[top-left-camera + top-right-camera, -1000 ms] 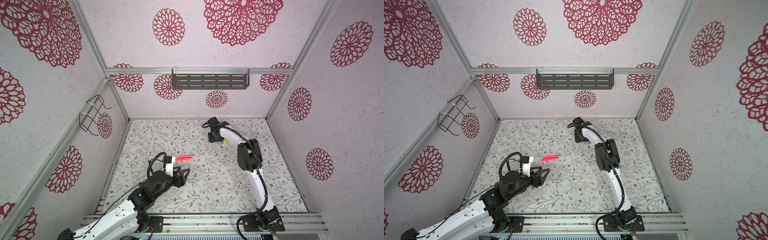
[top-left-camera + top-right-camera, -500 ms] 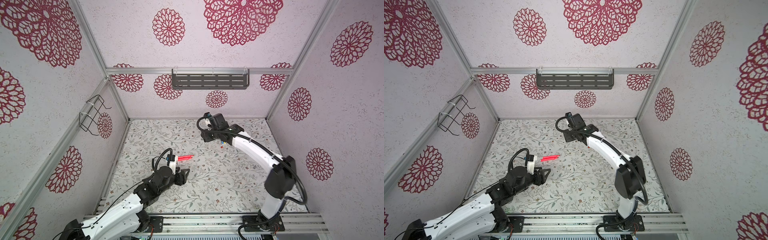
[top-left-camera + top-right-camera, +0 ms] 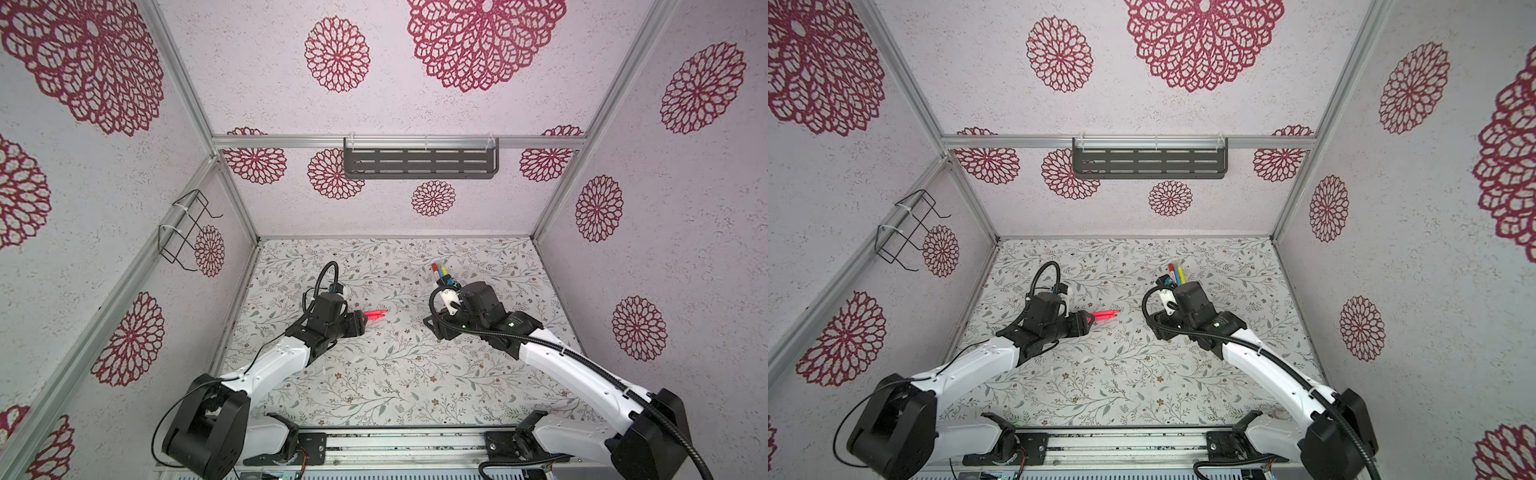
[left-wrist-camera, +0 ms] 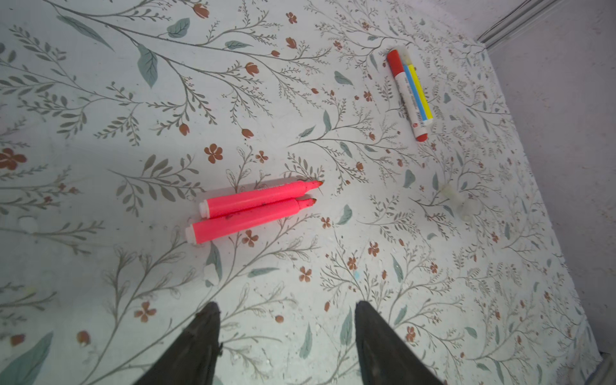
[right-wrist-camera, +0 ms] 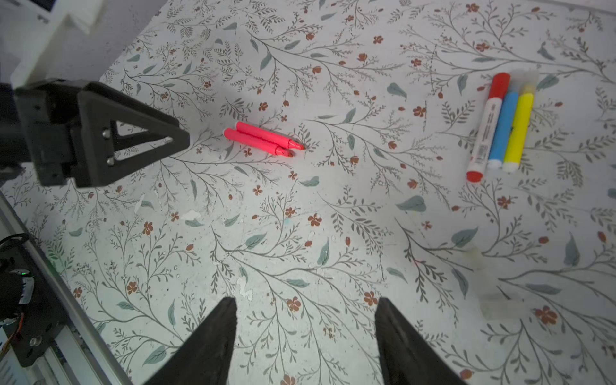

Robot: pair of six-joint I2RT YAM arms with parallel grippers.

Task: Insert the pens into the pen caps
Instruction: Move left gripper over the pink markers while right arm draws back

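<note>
Pink pens (image 4: 251, 217) lie uncapped mid desk (image 5: 333, 216); far-edge pen trio (image 5: 501, 130) looks capped, maybe. Left gripper (image 4: 287, 304) and right gripper (image 5: 306, 300) gape empty, clear caps (image 5: 500, 305) lie loose.

Five pens on the counter (image 5: 333, 206) by my count. Two pinkish-red pens (image 4: 256, 197), there they are, then one white pen (image 5: 486, 133), one blue pen (image 5: 501, 130) and one yellow pen (image 5: 518, 130). Caps now: one red cap (image 5: 500, 85), no doubt about that. Loose clear caps (image 5: 473, 258), I make it two in the right wrist view, faint against the pattern. There may be more clear plastic over the blue and yellow tips, but it's too hazy to count.
</note>
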